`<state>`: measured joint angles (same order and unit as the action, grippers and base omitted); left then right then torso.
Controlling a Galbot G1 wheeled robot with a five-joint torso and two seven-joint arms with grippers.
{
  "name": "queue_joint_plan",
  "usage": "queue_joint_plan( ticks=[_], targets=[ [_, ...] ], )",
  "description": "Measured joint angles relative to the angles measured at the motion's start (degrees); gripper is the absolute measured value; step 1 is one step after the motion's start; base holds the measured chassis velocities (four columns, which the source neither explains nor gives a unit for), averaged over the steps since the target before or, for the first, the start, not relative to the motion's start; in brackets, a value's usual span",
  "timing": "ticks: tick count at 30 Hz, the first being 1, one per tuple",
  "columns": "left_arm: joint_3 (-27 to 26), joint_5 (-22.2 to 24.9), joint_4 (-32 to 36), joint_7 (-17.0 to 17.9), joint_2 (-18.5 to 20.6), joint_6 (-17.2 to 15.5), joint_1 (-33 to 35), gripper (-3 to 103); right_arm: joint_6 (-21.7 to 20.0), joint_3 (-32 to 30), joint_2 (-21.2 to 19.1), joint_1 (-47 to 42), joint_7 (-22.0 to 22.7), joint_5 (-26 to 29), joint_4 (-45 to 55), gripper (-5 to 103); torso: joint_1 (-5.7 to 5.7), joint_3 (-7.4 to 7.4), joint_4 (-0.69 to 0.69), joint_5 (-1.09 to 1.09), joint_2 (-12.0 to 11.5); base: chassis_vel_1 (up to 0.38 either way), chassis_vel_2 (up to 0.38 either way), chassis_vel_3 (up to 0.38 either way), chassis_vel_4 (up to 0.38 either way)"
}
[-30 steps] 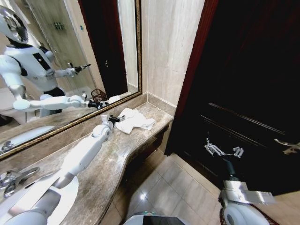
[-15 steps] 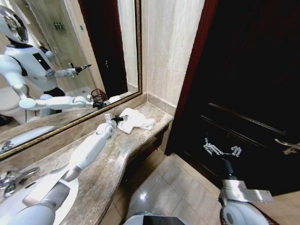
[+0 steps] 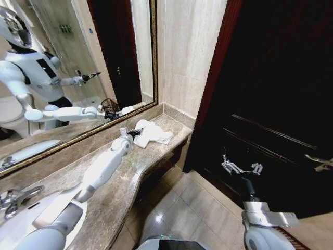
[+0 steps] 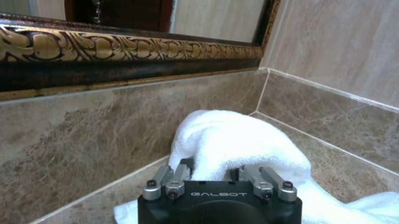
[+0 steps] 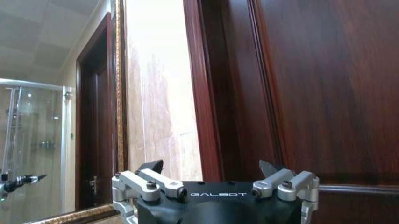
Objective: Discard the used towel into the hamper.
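Left gripper (image 4: 212,173) seemingly touching towel (image 4: 243,144).

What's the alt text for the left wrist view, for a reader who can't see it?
The left gripper is pushed into a crumpled white towel lying on a brown marble counter, in the corner below a gilt-framed mirror. The towel's folds hide the fingertips.

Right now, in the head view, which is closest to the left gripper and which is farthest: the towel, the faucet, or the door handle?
1. Towel: on the counter's far end, at the left gripper.
2. Faucet: near the sink, on the robot's left.
3. Door handle: on the dark door, far right.
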<state>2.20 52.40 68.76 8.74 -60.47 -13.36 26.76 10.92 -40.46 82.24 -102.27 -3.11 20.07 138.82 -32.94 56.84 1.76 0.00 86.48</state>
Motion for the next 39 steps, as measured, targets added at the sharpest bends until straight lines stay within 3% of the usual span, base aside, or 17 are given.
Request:
queue_joint_plan(
  ticks=[5, 6, 8, 15, 20, 30, 35, 37, 38, 39],
  targets=[
    [-0.2, -0.03, 1.2, 0.63, 0.4, -0.1, 0.61, 26, -0.06, 0.04, 0.11, -0.44, -0.28, -0.47, 0.26, 100, 0.0, 0.0, 0.0, 0.0, 0.01, 0.0, 0.0, 0.0, 0.0],
    [-0.25, -0.03, 1.69, 0.85, 0.64, -0.14, 0.8, 19, -0.28, 0.02, 0.11, -0.5, -0.28, -0.7, 0.27, 100, 0.0, 0.0, 0.0, 0.0, 0.01, 0.0, 0.0, 0.0, 0.0],
    [-0.31, -0.04, 2.17, 0.96, 0.85, -0.15, 1.0, 19, -0.38, 0.02, 0.11, -0.52, -0.27, -0.77, 0.27, 100, 0.0, 0.0, 0.0, 0.0, 0.01, 0.0, 0.0, 0.0, 0.0],
    [-1.22, -0.62, 9.7, 0.8, 3.58, 0.94, 3.22, 2, -0.5, 0.38, 0.61, -0.73, -0.28, -1.27, 0.29, 100, 0.0, 0.0, 0.0, 0.0, 0.01, 0.0, 0.0, 0.0, 0.0],
    [-1.75, -3.44, 13.48, 1.2, 3.93, 2.57, 4.38, 2, -0.49, 0.04, 0.67, -1.03, -0.29, -1.24, 0.57, 100, 0.0, 0.0, 0.0, -0.01, 0.01, 0.0, 0.0, 0.0, 0.0],
    [-4.95, -3.22, 30.19, 9.24, 6.71, 2.67, 10.28, 2, -0.51, -0.14, 1.27, -0.27, -0.18, -1.0, -0.02, 100, 0.0, 0.0, 0.0, 0.0, 0.01, 0.0, 0.0, 0.0, 0.0],
    [-10.95, -3.0, 40.98, 11.17, 9.09, 2.03, 18.38, 2, -0.48, -0.17, 1.84, 0.64, -0.17, -1.01, -0.56, 100, 0.0, 0.0, 0.0, 0.0, 0.01, 0.0, 0.0, 0.0, 0.0],
    [-16.36, -3.36, 47.07, 12.45, 8.13, 1.36, 24.71, 2, -0.45, -0.17, 2.27, 1.21, -0.17, -0.97, -0.93, 100, 0.0, -0.01, -0.01, 0.02, 0.01, 0.0, 0.0, 0.0, 0.0],
    [-16.36, -3.36, 47.07, 12.45, 8.13, 1.36, 24.71, 2, -0.45, -0.17, 2.27, 1.21, -0.17, -0.97, -0.93, 100, 0.0, -0.01, -0.01, 0.02, 0.01, 0.0, 0.0, 0.0, 0.0],
    [-20.19, -3.84, 51.4, 12.86, 6.68, 0.96, 30.56, 2, -0.46, -0.18, 2.59, 1.76, -0.17, -0.66, -1.28, 100, 0.0, -0.01, -0.01, 0.0, 0.01, 0.0, 0.0, 0.0, 0.0]
  ],
)
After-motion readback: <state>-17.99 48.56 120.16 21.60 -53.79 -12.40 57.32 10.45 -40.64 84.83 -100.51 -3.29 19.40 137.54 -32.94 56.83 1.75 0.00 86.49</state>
